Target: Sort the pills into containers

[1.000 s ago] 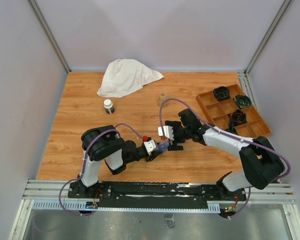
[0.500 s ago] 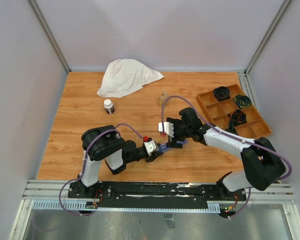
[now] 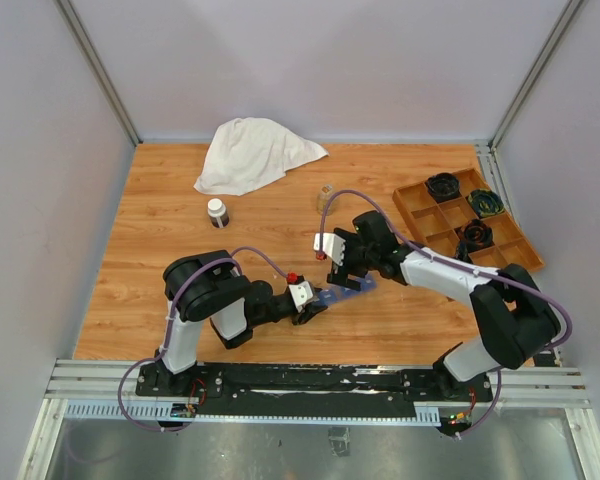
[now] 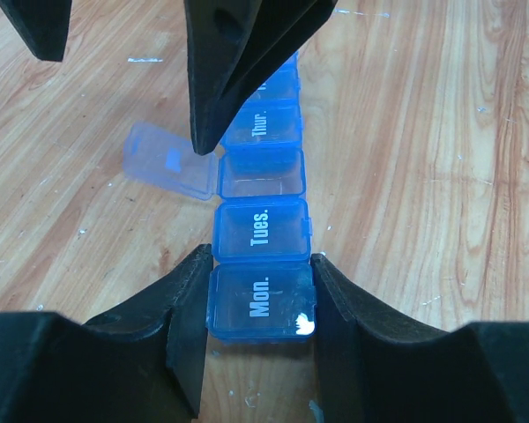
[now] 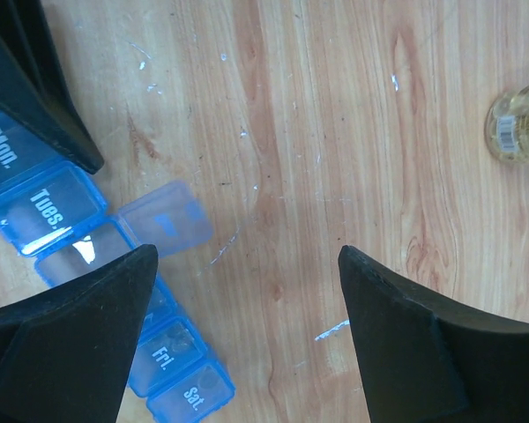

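Gripping the containers [image 4: 257, 233] low, left hand [image 4: 260, 264] reaches forward; right hand [image 5: 247, 256] hovers above, spread wide.

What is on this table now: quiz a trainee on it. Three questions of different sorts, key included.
1. True or false: the left gripper is shut on the Mon. end of the blue pill organizer.
2. Which compartment's lid stands open? A) Tues. B) the one between Tues. and Thur. C) Sat.
3. Fill in: the right gripper, fingers wide apart above the strip, holds ____.
Key: 1 true; 2 B; 3 nothing.
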`<state>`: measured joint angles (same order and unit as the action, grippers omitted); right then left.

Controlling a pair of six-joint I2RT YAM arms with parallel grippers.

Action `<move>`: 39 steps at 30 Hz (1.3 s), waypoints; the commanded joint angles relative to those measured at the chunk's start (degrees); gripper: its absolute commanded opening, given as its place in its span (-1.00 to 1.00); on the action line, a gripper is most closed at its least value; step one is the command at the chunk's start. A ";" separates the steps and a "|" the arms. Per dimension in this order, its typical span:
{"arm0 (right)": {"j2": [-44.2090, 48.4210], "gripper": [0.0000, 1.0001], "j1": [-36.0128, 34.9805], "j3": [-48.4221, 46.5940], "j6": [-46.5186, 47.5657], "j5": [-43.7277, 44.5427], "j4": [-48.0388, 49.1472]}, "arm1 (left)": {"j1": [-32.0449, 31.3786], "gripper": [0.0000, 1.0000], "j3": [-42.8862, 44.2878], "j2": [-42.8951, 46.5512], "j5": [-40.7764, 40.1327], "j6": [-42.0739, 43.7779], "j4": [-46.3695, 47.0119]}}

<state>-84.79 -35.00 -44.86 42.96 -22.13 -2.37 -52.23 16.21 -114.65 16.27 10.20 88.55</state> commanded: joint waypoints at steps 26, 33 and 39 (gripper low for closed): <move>-6.18 0.69 -1.21 -6.55 -9.17 4.41 -4.46 | -0.42 -0.46 -0.42 -2.07 2.97 0.88 8.43; -7.23 0.68 -1.20 -7.89 -8.96 5.58 -6.34 | -0.40 -0.46 -0.52 -2.16 2.60 0.96 8.32; -6.43 0.70 -1.05 -8.51 -9.69 4.69 -7.18 | -0.33 -0.42 -0.39 -2.24 2.22 0.92 8.15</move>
<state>-91.44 -35.40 -51.77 34.48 -17.47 -7.60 -52.23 16.40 -114.83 17.93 10.20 88.53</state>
